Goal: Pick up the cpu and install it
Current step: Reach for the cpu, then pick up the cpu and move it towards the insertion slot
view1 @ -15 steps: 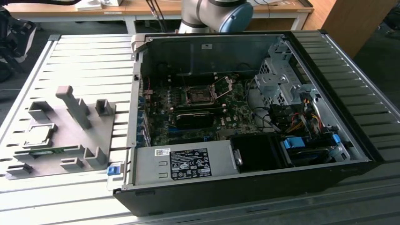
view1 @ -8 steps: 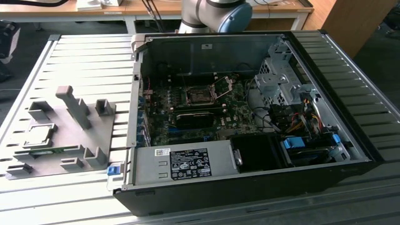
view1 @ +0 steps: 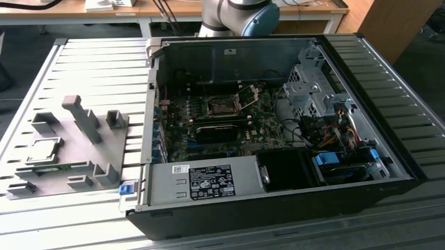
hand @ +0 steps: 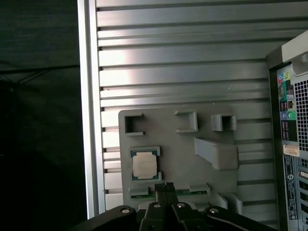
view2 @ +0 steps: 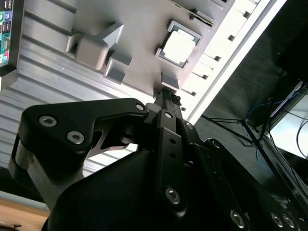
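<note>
Over the holder plate (hand: 178,144), my gripper (hand: 164,186) hangs pinched closed, empty; cpu (hand: 144,164) sits unpicked in its recess, socket (view1: 222,107) looks vacant, nothing done.

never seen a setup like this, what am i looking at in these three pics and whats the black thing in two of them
This is a robot arm at an open computer case. The exterior view is a camera off the arm, seeing the whole bench. Both wrist views come from cameras riding on the arm, so the black thing is its own gripper, shut and holding nothing. It points toward a grey holder plate, where the cpu, a small silvery square, lies not yet picked up. The motherboard socket sits inside the case.
</note>
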